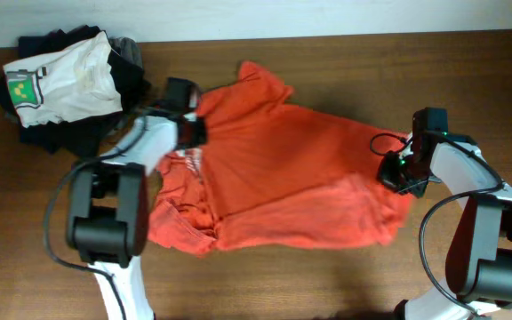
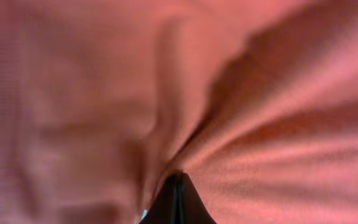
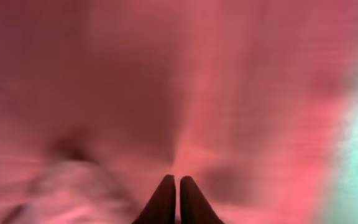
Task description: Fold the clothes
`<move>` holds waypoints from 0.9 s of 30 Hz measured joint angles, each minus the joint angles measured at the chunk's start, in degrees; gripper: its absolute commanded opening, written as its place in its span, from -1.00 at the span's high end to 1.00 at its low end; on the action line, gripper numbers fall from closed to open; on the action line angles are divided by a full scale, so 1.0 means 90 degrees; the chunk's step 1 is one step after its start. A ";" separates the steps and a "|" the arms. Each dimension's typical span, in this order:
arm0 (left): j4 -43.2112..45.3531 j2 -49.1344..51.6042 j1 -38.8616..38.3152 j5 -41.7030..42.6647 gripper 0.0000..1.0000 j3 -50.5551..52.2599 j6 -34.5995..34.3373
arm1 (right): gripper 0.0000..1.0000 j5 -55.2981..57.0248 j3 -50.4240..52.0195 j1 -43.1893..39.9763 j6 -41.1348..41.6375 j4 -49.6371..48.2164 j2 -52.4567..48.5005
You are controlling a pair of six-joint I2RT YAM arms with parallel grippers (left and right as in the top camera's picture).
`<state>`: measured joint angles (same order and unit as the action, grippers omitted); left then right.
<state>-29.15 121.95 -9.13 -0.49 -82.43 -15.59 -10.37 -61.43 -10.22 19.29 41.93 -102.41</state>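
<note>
The clothes, a red-orange T-shirt, lie spread and partly doubled over on the wooden table, with a bunched part at the lower left and a bit of white lettering showing. My left gripper rests on the shirt's upper left and is shut on the cloth. In the left wrist view, creases in the shirt run into the closed left gripper. My right gripper sits at the shirt's right edge. In the right wrist view, the right gripper is pinched together on the shirt, which fills the view.
A pile of other garments lies at the back left corner: a white T-shirt with a green-yellow print on top of black and grey ones. Bare wooden table runs along the front, and the table's back edge meets a pale wall.
</note>
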 measured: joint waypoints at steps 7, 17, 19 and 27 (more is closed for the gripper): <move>-0.0277 0.0000 0.0998 -0.0629 0.97 -0.0039 -0.0301 | 0.88 -0.0024 0.0219 0.0000 -0.0024 -0.0840 -0.0206; -0.0957 -0.0262 0.0920 -0.1642 0.88 0.0146 -0.1860 | 0.74 -0.0138 -0.1251 0.0393 -0.0508 0.0134 -0.0265; -0.1025 -0.0491 0.0738 -0.1744 0.09 0.0272 -0.1994 | 0.73 -0.0143 -0.1591 0.0692 -0.0568 0.0143 -0.0265; -0.1338 -0.1693 -0.0593 -0.1785 -0.98 0.0289 -0.2052 | 0.91 0.0160 -0.1729 0.1894 -0.0576 -0.0143 -0.0644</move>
<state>-41.19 106.72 -14.46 -16.56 -79.83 -34.06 -8.93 -76.99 6.83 14.11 40.64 -108.20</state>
